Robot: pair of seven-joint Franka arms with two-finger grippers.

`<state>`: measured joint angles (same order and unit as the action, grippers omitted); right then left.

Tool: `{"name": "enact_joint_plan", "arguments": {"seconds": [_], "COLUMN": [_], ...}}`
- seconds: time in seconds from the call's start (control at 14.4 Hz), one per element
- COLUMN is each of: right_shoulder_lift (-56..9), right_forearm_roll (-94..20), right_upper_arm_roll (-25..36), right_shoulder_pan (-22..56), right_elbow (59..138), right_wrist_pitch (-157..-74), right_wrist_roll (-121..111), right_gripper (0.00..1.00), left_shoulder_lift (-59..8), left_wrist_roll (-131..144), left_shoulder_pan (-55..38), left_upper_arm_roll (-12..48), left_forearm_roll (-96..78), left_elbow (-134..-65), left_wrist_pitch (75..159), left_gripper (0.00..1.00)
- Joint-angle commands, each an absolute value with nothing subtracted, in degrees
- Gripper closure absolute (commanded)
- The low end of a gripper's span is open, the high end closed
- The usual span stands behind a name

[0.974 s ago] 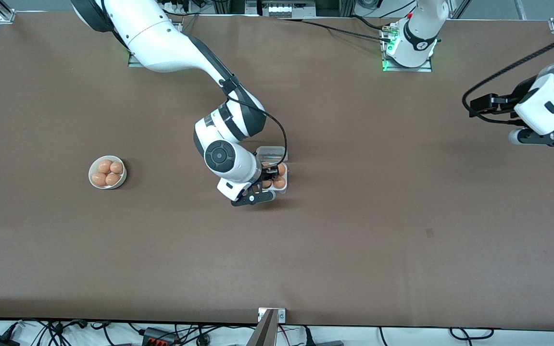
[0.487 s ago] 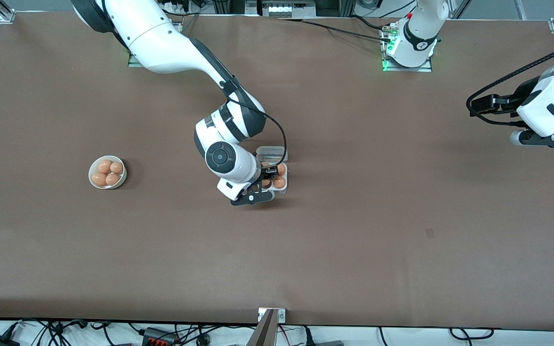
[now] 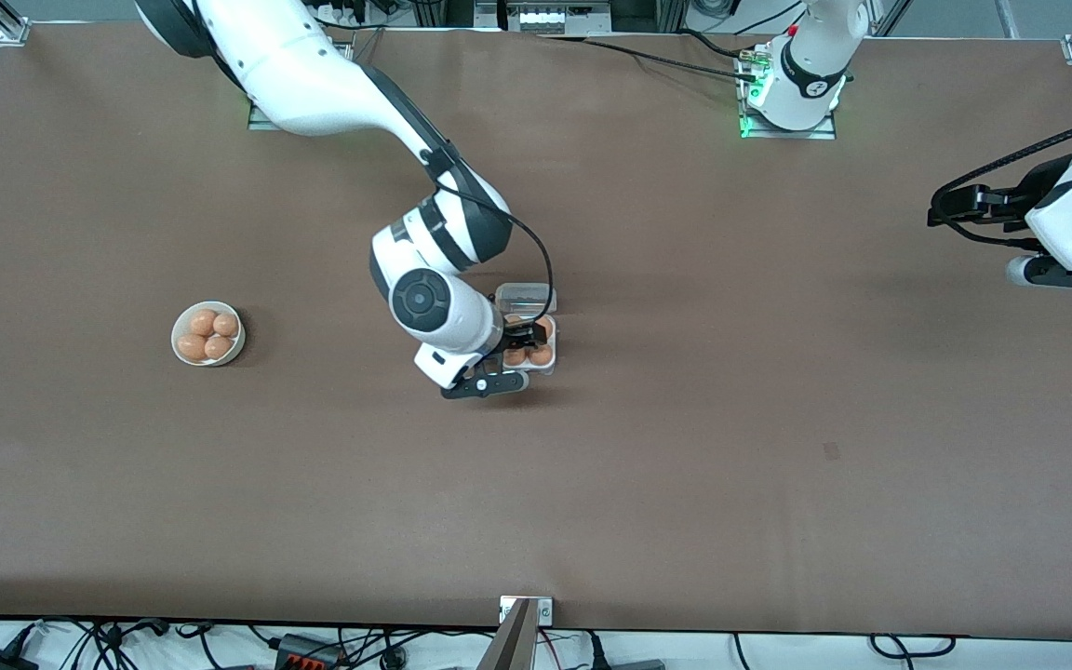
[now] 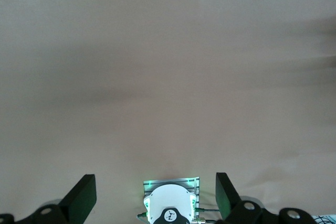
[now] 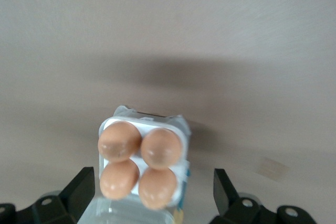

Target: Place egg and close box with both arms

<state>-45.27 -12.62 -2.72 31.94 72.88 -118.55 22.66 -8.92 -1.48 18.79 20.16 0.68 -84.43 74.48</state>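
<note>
Right hand (image 5: 152, 190) spread over clear-plastic box (image 5: 181, 129) (4 smooth eggs (image 5: 119, 141)), left hand (image 4: 152, 200) spread, waiting

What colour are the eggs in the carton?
Light orange-brown eggs fill the carton; right wrist view shows it best.

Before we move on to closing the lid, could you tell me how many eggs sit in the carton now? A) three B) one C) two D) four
D: the right wrist view shows the carton with an egg in each of its four cells.
</note>
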Motion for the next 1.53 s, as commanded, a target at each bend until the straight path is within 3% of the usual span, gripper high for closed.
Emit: {"name": "enact_joint_plan", "arguments": {"seconds": [0.0,0.42,0.7,1.25,1.32,1.39,1.46], "right_shoulder_lift": [-37.46,-28.4,-24.44,-24.0,-23.12,-21.29,-19.44], "right_forearm_roll": [-13.09,-7.67,-0.89,-0.88,-0.88,-0.62,-0.35], "right_upper_arm_roll": [1.13,1.76,1.76,1.67,1.32,1.23,1.23], "right_shoulder_pan": [28.67,13.65,8.89,-0.17,-1.39,-1.67,-1.67], "right_elbow": [72.78,72.69,72.69,73.38,74.69,77.49,80.39], "right_wrist_pitch": [-109.63,-97.57,-96.42,-96.5,-97.55,-100.08,-102.72], "right_wrist_roll": [21.89,9.15,8.62,6.16,5.98,5.89,5.8], "right_gripper": [0.0,0.0,0.0,0.0,0.0,0.0,0.0], "left_shoulder_lift": [-9.23,-9.23,-9.23,-11.86,-11.87,-11.87,-11.78], "left_wrist_roll": [-2.11,-2.2,-2.11,-5.87,-6.85,-6.59,-6.24], "left_shoulder_pan": [18.63,18.28,17.93,18.37,18.63,18.55,18.37], "left_upper_arm_roll": [20.39,20.83,22.23,21.97,21.97,21.97,21.97], "left_forearm_roll": [-0.44,-0.35,-0.35,1.14,1.23,1.23,1.32], "left_elbow": [-83.14,-83.14,-83.14,-82.7,-82.79,-82.88,-82.97], "left_wrist_pitch": [74.88,76.03,76.02,76.9,78.56,78.05,76.57], "left_gripper": [0.0,0.0,0.0,0.0,0.21,0.57,0.82]}}
